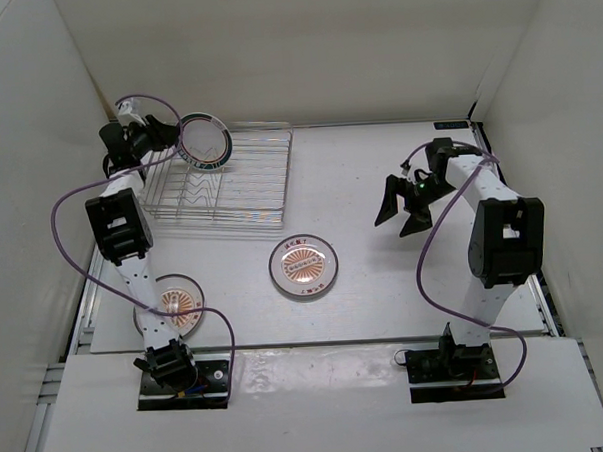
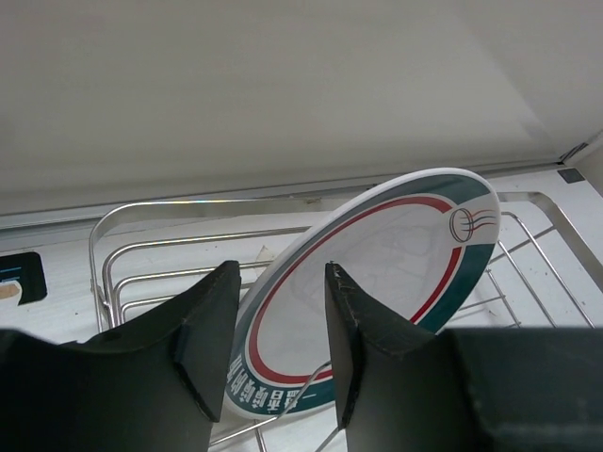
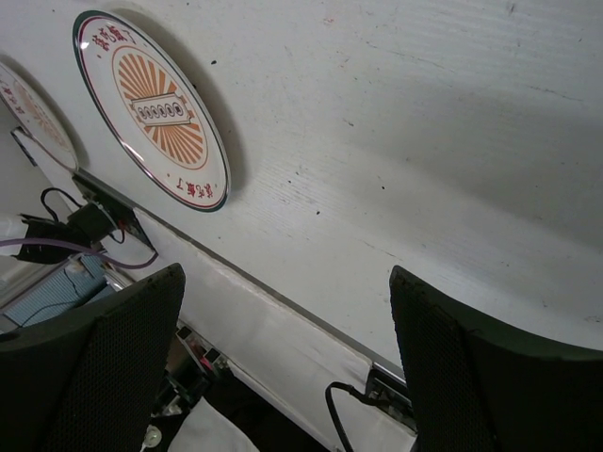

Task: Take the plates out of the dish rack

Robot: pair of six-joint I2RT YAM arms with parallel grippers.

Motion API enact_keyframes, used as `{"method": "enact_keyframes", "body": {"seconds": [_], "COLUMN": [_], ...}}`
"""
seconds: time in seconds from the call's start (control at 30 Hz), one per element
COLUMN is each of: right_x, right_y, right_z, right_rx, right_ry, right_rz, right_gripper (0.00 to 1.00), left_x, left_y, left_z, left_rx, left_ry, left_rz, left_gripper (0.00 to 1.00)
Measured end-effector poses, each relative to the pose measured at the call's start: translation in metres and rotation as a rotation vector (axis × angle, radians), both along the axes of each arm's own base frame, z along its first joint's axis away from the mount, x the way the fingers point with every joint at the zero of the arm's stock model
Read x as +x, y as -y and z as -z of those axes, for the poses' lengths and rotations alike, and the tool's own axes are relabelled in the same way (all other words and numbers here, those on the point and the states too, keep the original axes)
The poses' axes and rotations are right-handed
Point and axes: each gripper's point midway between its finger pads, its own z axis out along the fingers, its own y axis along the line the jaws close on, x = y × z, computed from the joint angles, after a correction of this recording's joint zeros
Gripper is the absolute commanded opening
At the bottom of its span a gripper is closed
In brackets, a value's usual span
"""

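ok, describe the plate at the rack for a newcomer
Far left of the table sits the silver wire dish rack. At its back-left corner, by the left gripper, one plate stands on edge. Only it has a green-and-red rim, no orange sunburst.

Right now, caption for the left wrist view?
Left pincer, half open, at the tilted green-and-red plate; dish rack behind.
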Motion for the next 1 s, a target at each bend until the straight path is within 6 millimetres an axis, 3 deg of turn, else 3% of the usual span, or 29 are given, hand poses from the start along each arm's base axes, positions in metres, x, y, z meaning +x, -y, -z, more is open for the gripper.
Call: {"method": "enact_keyframes", "body": {"seconds": [0.23, 0.33, 0.37, 0.57, 0.73, 1.0], "right_x": [-0.006, -0.006, -0.006, -0.005, -0.004, -0.004], "right_y": [0.000, 0.000, 0.000, 0.000, 0.000, -0.002], "right_z": [0.006, 0.006, 0.006, 0.007, 0.009, 0.012], "right_rx": [-0.002, -0.003, -0.002, -0.001, 0.001, 0.007], "right_ry": [-0.048, -0.057, -0.059, -0.076, -0.085, -0.100], "right_rz": [0.000, 0.000, 0.001, 0.000, 0.001, 0.003], "right_gripper": [0.90, 0.90, 0.90, 0.90, 0.90, 0.90], "left_x": [0.002, 0.001, 0.000, -0.005, -0.006, -0.007], "left_y": [0.004, 0.005, 0.005, 0.011, 0.012, 0.009], "left_z": [0.002, 0.004, 0.003, 0.005, 0.003, 0.002], "left_rx": [-0.013, -0.028, -0.033, -0.057, -0.070, -0.080], "left_ry": [0.013, 0.010, 0.014, 0.033, 0.038, 0.042], "left_rz": [0.002, -0.002, -0.002, 0.022, 0.028, 0.025], "left_gripper": [0.43, 0.32, 0.24, 0.05, 0.00, 0.00]}}
